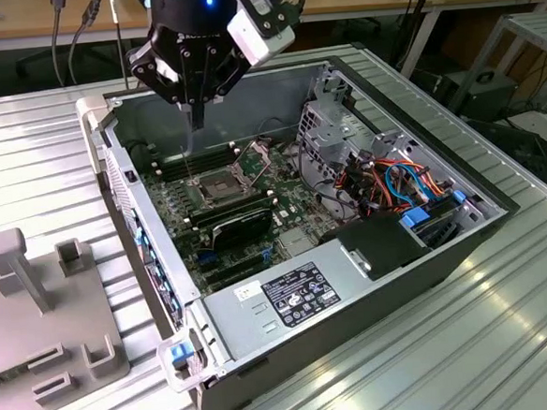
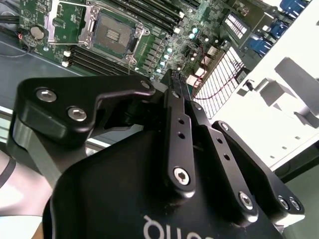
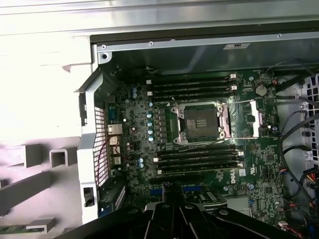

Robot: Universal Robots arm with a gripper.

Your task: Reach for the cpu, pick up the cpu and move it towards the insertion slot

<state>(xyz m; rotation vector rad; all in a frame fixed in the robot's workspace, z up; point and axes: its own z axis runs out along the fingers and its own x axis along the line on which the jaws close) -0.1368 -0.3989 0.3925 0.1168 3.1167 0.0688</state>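
Observation:
My gripper (image 1: 194, 105) hangs over the open computer case, above and slightly behind the insertion slot (image 1: 218, 185). Its fingers are pressed close together. A thin pale sliver, the cpu (image 1: 196, 124) seen edge-on, pokes down from between the fingertips. The slot is a silver-framed square socket with a dark centre and its wire lever raised. In both wrist views the socket (image 2: 113, 34) (image 3: 202, 123) lies on the green board beyond the closed fingertips (image 2: 175, 82) (image 3: 173, 191), with nothing sitting in it.
Long black memory slots (image 3: 197, 84) flank the socket. A black card (image 1: 242, 228) lies on the near side of the socket, and a metal drive cage (image 1: 342, 116) and coloured cables (image 1: 394, 182) are toward the exterior view's right. A grey fixture plate (image 1: 37, 315) sits outside the case at the exterior view's left.

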